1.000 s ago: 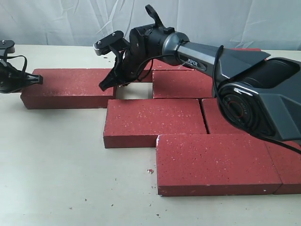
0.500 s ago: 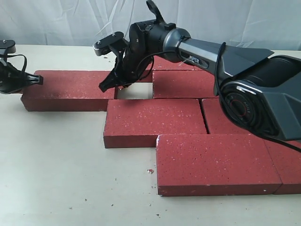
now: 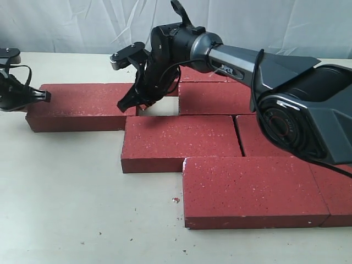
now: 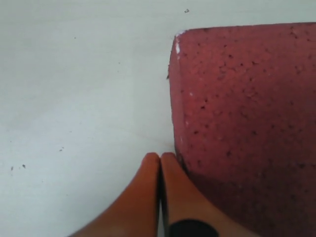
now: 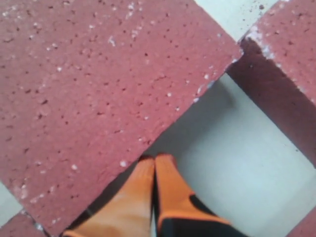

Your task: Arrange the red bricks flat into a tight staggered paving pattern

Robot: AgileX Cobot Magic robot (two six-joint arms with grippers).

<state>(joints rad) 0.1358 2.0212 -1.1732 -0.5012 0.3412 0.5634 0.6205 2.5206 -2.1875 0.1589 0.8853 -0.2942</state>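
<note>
Several dark red bricks lie flat on the table. One long brick (image 3: 82, 104) sits apart at the left, a small gap (image 3: 158, 106) away from the back brick (image 3: 214, 98). In front lie the middle brick (image 3: 181, 140) and the nearest brick (image 3: 253, 190). My left gripper (image 3: 47, 96) (image 4: 160, 157) is shut and empty, with its tips against the left brick's (image 4: 247, 123) outer end. My right gripper (image 3: 122, 104) (image 5: 155, 159) is also shut and empty. It points down into the gap at that brick's (image 5: 98, 84) inner end.
More bricks continue to the right under the right arm's base (image 3: 308, 121). A further brick corner (image 5: 291, 64) borders the gap. Small crumbs (image 3: 176, 200) dot the pale table (image 3: 66, 192). A white cloth backdrop (image 3: 82, 22) hangs behind.
The left brick and my left gripper have crept slightly toward the front. My right gripper has moved slightly toward the front at the brick's inner end.
</note>
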